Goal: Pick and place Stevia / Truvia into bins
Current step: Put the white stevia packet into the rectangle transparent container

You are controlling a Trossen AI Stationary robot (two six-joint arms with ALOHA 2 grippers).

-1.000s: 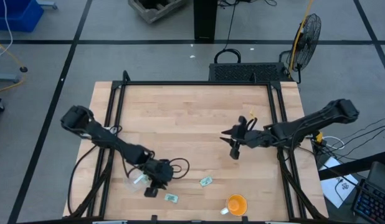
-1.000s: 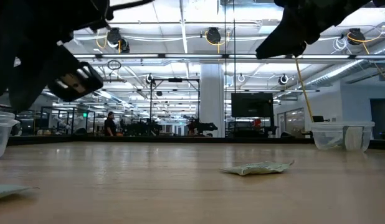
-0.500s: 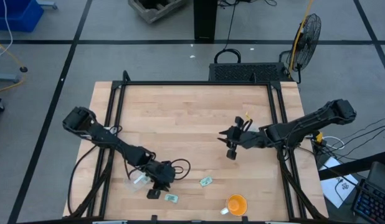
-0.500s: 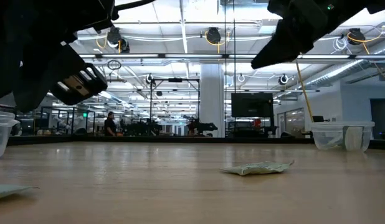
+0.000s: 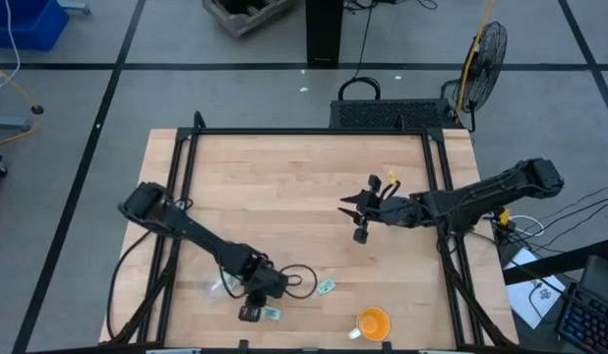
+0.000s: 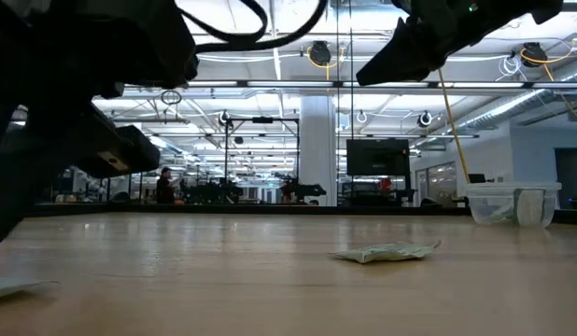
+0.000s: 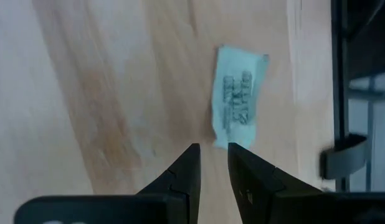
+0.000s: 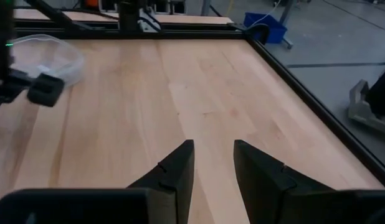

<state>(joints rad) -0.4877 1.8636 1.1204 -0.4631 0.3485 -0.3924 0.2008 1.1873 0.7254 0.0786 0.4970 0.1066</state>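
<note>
Under the left claw (image 7: pixel 211 152) — sachet (image 7: pixel 239 106), long axis along the fingers (image 7: pixel 187 165)

Bare wood around sachet (image 7: pixel 240 106); frame rail (image 7: pixel 339 81) beside.

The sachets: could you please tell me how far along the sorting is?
Done: unclear; what the clear cup holds does not show. In hand: nothing; the left pincer hangs open by one sachet. Left: that one and another sachet; the right pincer waits mid-table.
</note>
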